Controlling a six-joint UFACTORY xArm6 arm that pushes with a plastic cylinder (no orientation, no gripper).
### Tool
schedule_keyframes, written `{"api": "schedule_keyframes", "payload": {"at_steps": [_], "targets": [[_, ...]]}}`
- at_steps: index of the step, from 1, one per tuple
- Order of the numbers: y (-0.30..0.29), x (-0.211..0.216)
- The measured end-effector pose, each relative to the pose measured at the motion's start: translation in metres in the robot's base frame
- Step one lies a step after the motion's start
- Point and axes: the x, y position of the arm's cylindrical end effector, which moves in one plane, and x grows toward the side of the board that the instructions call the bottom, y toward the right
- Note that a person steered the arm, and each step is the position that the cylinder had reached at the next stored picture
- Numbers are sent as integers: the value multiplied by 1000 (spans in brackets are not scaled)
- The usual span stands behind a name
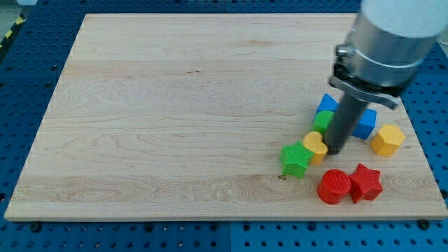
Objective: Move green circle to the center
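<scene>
The green circle (322,120) lies in the right part of the wooden board (175,105), partly hidden behind my rod. My tip (335,151) rests on the board just below and to the right of the green circle, right next to the yellow heart (315,147). A green star (295,159) touches the yellow heart on its left. A blue block (326,104) sits just above the green circle.
A second blue block (365,123) lies right of the rod, its shape partly hidden. A yellow hexagon (387,140) sits near the board's right edge. A red circle (334,187) and a red star (366,183) lie side by side near the bottom right.
</scene>
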Motion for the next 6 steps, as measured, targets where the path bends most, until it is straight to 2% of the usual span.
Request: {"api": "schedule_keyframes", "payload": {"at_steps": [1, 2, 3, 4, 6], "targets": [[-11, -17], [28, -13], [35, -29], [4, -54], [-95, -79]]}}
